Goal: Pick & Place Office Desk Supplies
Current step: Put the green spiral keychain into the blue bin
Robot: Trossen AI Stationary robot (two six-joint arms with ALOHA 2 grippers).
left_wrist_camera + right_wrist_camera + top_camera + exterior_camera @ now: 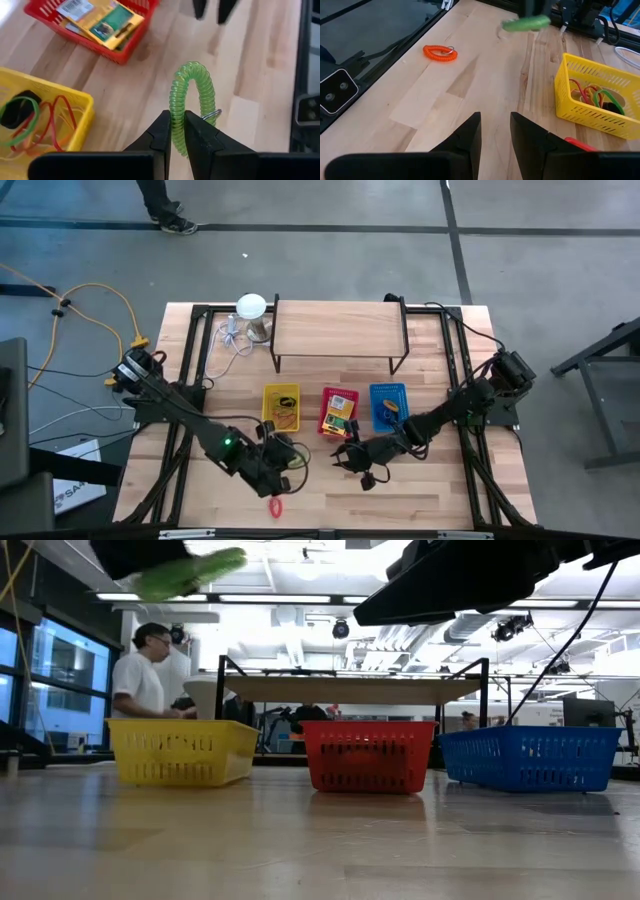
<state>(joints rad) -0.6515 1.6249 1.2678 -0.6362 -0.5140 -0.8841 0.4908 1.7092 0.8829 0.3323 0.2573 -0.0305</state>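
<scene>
A green coiled ring [192,97] hangs above the bare wood near the table's front, with my left gripper [178,134] shut on it; the low view shows the green ring [190,572] well above the table top. An orange coiled ring [440,52] lies flat on the wood near the front edge [276,506]. My right gripper [495,127] hovers open in front of the red basket [339,412], nothing between its fingers. The yellow basket [75,107] holds rubber bands [35,122]. Card boxes [107,20] lie in the red basket. My left gripper pinches one side of the green ring's coil [178,117] between its two fingers. The fingers slant down from the table's left. The rest of the loop stands out beyond the fingertips, lifted clear of the table, with a small metal ring [212,115] close by the fingertips.
A blue basket [389,405] stands right of the red one. Behind the baskets is a low wooden shelf on black legs [338,330], and a white round-topped object with a cable [251,308] sits at the far left. A person stands beyond the table [140,675].
</scene>
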